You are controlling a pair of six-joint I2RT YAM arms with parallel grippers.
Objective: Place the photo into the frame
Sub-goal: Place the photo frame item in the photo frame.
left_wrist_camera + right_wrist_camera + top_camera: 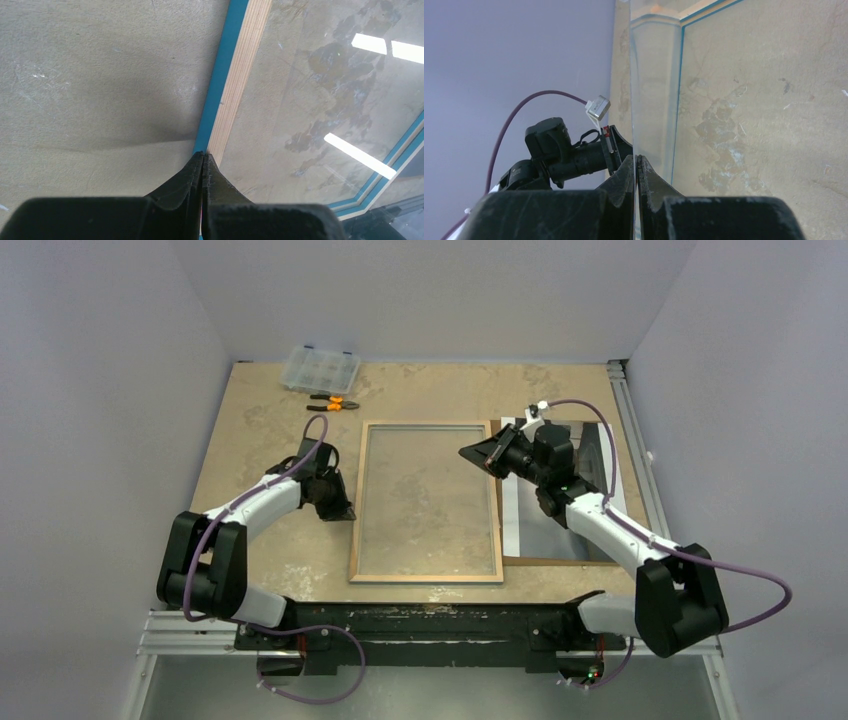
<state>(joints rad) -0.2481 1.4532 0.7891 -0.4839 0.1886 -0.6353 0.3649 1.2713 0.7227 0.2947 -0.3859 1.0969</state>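
Observation:
The frame [425, 578] lies flat mid-table with its light wood back up, and its blue side edge shows beside the wood rail [240, 75]. My left gripper [348, 514] is shut, its tips [204, 154] resting on the outer edge of the frame's left rail. My right gripper [463, 452] hangs over the frame's upper right part, shut [637, 157] on the edge of a thin clear pane [654, 100] seen edge-on. The photo [550, 530], grey with a white border, lies right of the frame, partly under the right arm.
A brown backing board [560, 561] lies under the photo. At the back left stand a clear compartment box [320, 367] and orange-handled pliers [335, 402]. A metal rail [630, 430] runs along the table's right edge.

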